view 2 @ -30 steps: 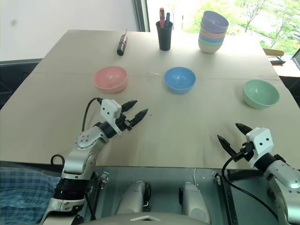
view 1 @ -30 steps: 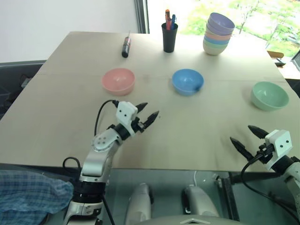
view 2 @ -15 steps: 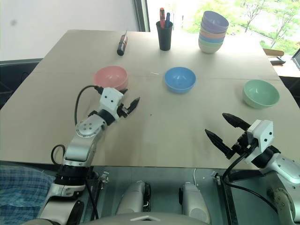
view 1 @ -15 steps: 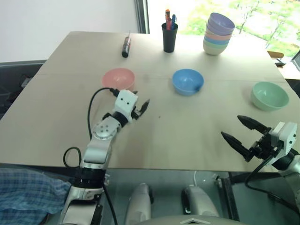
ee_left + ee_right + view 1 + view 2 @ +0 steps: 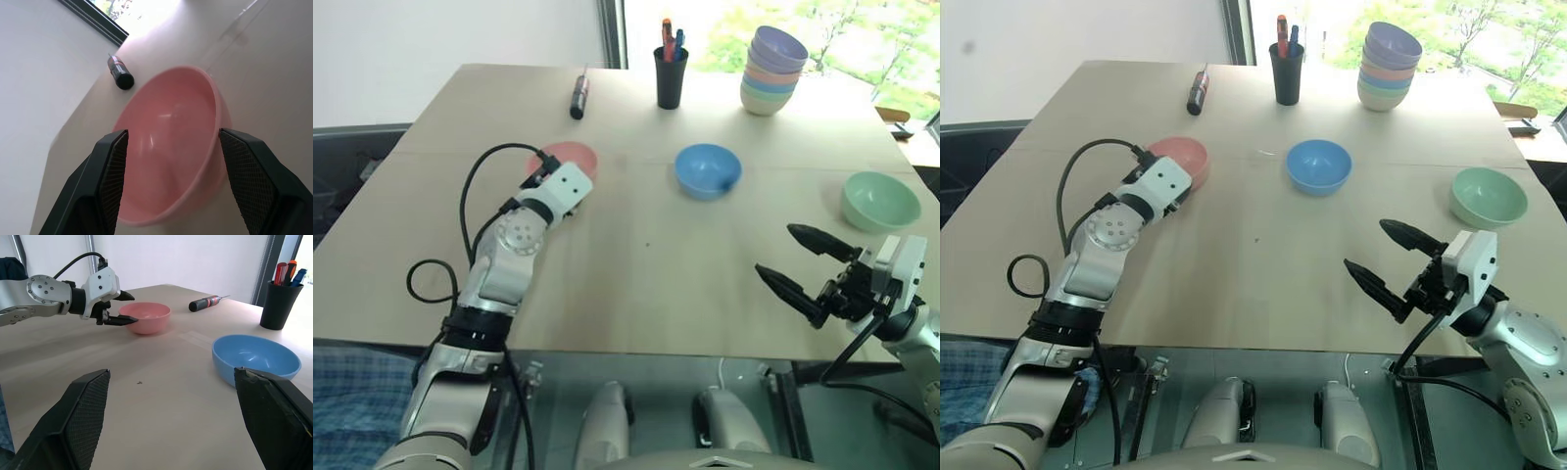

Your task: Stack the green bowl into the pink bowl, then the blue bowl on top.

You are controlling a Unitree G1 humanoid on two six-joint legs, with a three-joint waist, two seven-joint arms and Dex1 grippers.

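Your left end effector (image 5: 168, 166) is open, its two fingers straddling the near side of the pink bowl (image 5: 570, 157), one on each side of the rim, not clamped on anything. Your right end effector (image 5: 803, 264) is wide open and empty, hovering over the near right part of the counter (image 5: 646, 274), pointing left toward the middle. The green bowl (image 5: 880, 201) sits at the right edge, just beyond and to the right of the right end effector, upright. The blue bowl (image 5: 707, 169) is mid-counter, well apart from both others, and the pink bowl is at mid-left, all three in a rough row. At the far edge you have a pen cup (image 5: 671, 76), a screwdriver (image 5: 577, 98) and a tower of pastel bowls (image 5: 771, 70); ignore the tower, it's not part of the job. No stacking is done yet. My read: the step in hand is bracing or gripping the pink bowl with the left while the right stays open and nearly still. If you do close on the pink one, take one wall with a finger inside and one outside; straddling the full width risks it squirting out. Keep it flat on the counter. For the green bowl, swing the right end effector right and come in over the near rim, pinch the wall, lift clear before crossing over the blue bowl.
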